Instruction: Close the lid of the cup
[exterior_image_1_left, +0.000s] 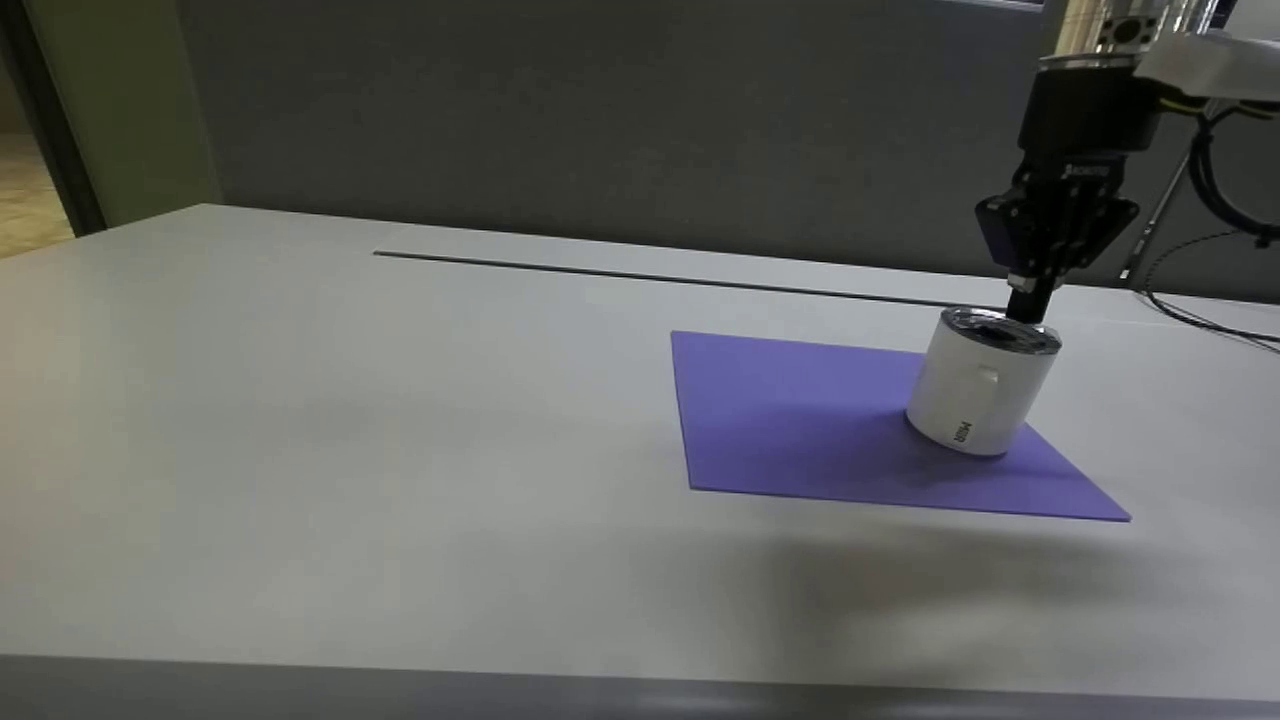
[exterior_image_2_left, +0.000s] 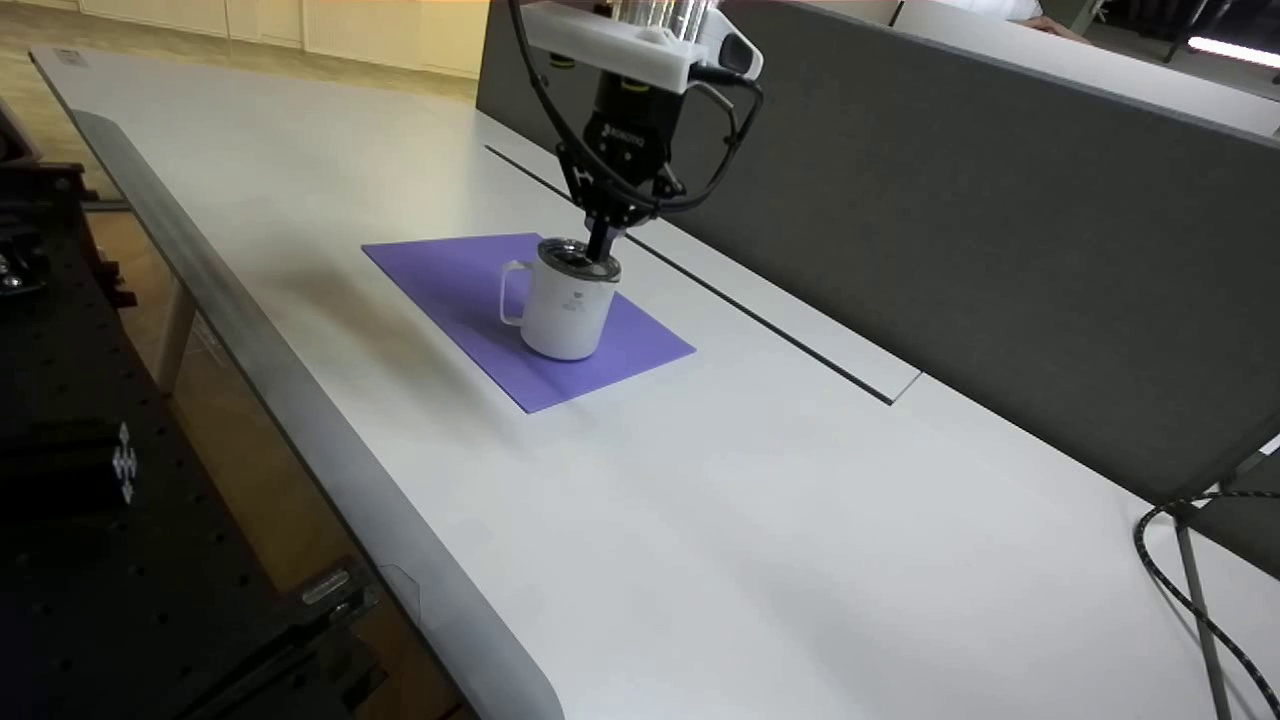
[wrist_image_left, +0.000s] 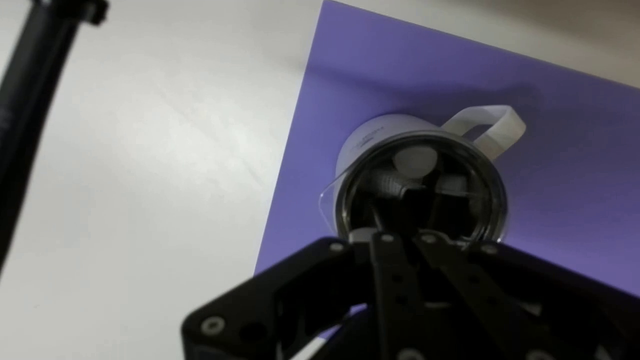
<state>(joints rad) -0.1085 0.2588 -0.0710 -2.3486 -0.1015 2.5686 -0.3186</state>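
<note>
The small white cup (exterior_image_1_left: 965, 400) stands on a purple sheet, and it also shows in an exterior view (exterior_image_2_left: 560, 318) with its handle to the left. The dark, see-through lid (exterior_image_1_left: 985, 327) lies over the cup's mouth, also in an exterior view (exterior_image_2_left: 568, 258). In the wrist view the lid (wrist_image_left: 425, 187) fills the top of the cup (wrist_image_left: 370, 135), and a clear edge juts out at the left. My gripper (exterior_image_1_left: 1027, 306) points down with its fingers together, tips at the lid's top near its edge, apparently touching it. The gripper's arms (wrist_image_left: 406, 220) hide the lid's near edge in the wrist view.
The purple sheet (exterior_image_1_left: 790, 410) lies on a white table (exterior_image_1_left: 350, 450). A grey partition (exterior_image_1_left: 600, 130) stands along the table's back. A dark slot (exterior_image_2_left: 760, 320) runs along the table. A black cable (exterior_image_2_left: 1160, 560) lies at the table's end.
</note>
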